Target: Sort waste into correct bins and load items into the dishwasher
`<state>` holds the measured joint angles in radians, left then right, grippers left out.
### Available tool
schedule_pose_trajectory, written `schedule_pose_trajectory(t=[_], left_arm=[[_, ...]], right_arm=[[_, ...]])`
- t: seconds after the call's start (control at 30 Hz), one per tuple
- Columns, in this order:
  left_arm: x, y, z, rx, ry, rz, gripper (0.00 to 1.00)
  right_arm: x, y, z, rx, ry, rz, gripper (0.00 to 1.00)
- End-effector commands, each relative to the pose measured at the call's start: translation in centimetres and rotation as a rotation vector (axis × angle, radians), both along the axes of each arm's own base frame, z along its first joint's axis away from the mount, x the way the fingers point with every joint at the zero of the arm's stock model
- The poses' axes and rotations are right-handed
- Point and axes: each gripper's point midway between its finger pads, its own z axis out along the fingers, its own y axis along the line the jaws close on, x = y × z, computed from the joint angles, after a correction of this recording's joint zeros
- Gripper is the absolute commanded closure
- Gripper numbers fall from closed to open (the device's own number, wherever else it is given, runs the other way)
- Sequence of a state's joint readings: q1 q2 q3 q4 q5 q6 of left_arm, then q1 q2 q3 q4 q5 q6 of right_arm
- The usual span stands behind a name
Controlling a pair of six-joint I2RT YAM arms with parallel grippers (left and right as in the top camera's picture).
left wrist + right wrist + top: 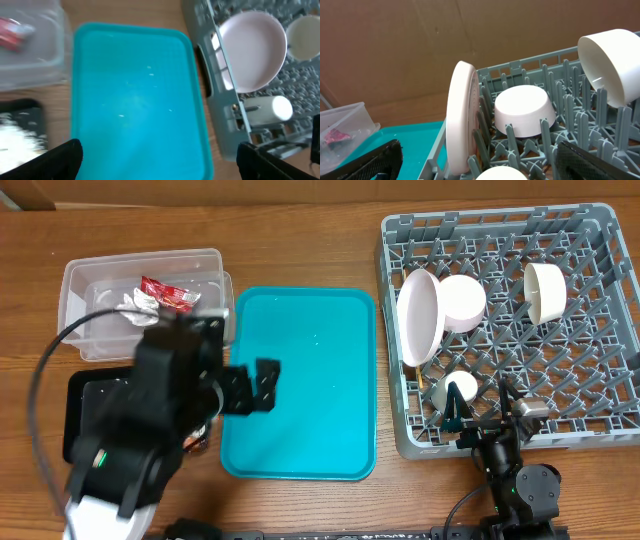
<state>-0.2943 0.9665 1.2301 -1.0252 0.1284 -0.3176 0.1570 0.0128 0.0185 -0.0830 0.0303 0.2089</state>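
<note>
The clear tub (90,280) at the back left holds a red wrapper (165,293) and a crumpled paper ball (130,305). The black tray (85,415) in front of it is mostly hidden by my left arm; pale scraps (20,140) lie in it. The grey rack (600,410) holds a plate (420,315) on edge, two bowls (462,300) (545,290) and a cup (460,390). My left gripper (255,385) is open and empty over the teal tray's left side. My right gripper (482,408) is open and empty at the rack's front edge, above the cup (500,174).
The teal tray (310,380) lies between the bins and the rack, with only a few crumbs on it. A cardboard wall (470,35) stands behind the table. The right wrist view shows an upturned bowl right ahead between the fingers.
</note>
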Motion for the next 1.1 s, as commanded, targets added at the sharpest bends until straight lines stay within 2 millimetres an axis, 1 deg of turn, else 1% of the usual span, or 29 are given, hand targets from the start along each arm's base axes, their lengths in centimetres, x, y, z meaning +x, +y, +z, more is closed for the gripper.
schedule_pose_trajectory(t=[0.0,0.03,0.07,0.17,0.23,0.27,0.33,0.4,0.47,0.57,0.63,0.73,0.87,1.07], left_arm=[[-0.6,1.6,1.9,0.063,-0.101,0.027,0.00],[-0.9,1.7,2.3,0.059,-0.114,0.027,0.00],[-1.5,1.9,2.1,0.064,-0.106,0.025,0.00],[-3.4,3.1,0.7,0.136,-0.043,0.025,0.00],[-4.4,4.0,-0.1,0.173,-0.005,0.044,0.00],[-4.6,4.5,-0.3,0.195,-0.005,0.057,0.00],[-4.5,4.8,-0.1,0.226,-0.032,0.049,0.00],[-4.0,4.9,0.2,0.265,-0.090,0.018,0.00],[-3.1,4.9,0.4,0.301,-0.181,-0.019,0.00],[-1.9,4.6,-0.2,0.305,-0.307,-0.059,0.00],[-1.4,4.9,-1.3,0.276,-0.374,-0.038,0.00],[-1.2,5.0,-3.4,0.236,-0.440,-0.028,0.00],[-1.9,5.2,-6.1,0.221,-0.523,-0.012,0.00],[-2.6,5.4,-8.6,0.213,-0.648,0.010,0.00]], right_arm=[[0.0,-0.1,-0.2,0.001,-0.003,-0.006,0.00],[0.0,-0.1,-0.2,0.001,-0.003,-0.006,0.00],[0.0,-0.1,-0.2,0.001,-0.003,-0.006,0.00],[0.0,-0.1,-0.2,0.001,-0.003,-0.006,0.00],[0.0,-0.1,-0.2,0.001,-0.003,-0.006,0.00],[0.0,-0.1,-0.2,0.001,-0.003,-0.006,0.00],[0.0,-0.1,-0.2,0.001,-0.003,-0.006,0.00],[0.0,-0.1,-0.2,0.001,-0.003,-0.006,0.00],[0.0,-0.1,-0.2,0.001,-0.003,-0.006,0.00],[0.0,-0.1,-0.2,0.001,-0.003,-0.006,0.00],[0.0,-0.1,-0.2,0.001,-0.003,-0.006,0.00],[0.0,-0.1,-0.2,0.001,-0.003,-0.006,0.00],[0.0,-0.1,-0.2,0.001,-0.003,-0.006,0.00],[0.0,-0.1,-0.2,0.001,-0.003,-0.006,0.00]])
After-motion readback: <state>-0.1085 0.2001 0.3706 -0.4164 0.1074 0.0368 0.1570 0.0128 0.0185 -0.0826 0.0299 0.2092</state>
